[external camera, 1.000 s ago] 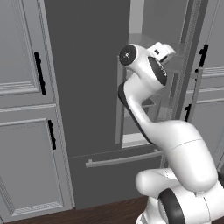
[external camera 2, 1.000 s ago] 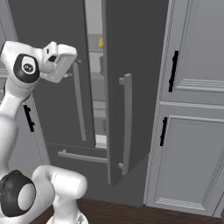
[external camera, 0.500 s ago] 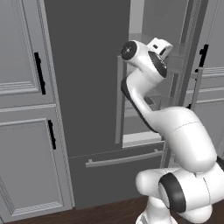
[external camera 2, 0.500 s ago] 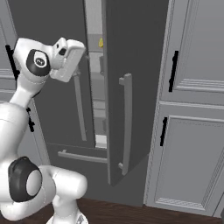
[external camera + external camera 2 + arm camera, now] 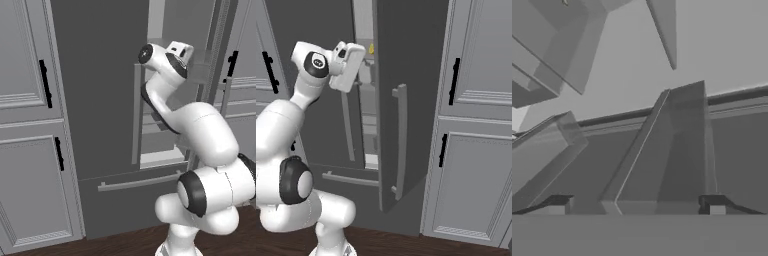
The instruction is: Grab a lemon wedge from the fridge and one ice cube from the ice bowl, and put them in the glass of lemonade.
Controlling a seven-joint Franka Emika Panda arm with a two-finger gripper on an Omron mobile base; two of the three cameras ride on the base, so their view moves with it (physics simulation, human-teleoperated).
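Fingertips of the two-finger gripper (image 5: 637, 210) show as two small dark tips (image 5: 559, 204) at the foot of the hand view, set far apart with nothing between them; the jaws stand wide and hold nothing, touching nothing that can be seen. Just beyond them a grey ledge or door edge of the tall dark grey two-door fridge (image 5: 95, 100) runs slantwise across that view, with pale inner walls behind it.

From the base views, the white arm's hand (image 5: 347, 66) is raised at the gap between the fridge's two doors, the right door swung partly open with its long silver vertical handle (image 5: 401, 140) facing outward. Deeper inside, on an upper shelf, sits a small bright yellow speck (image 5: 371, 48), probably the lemon wedge, past the hand and a little above it.

The step in hand appears to be opening the right fridge door wider. Next, the hand would need to move right and swing that door further open before reaching for the wedge.
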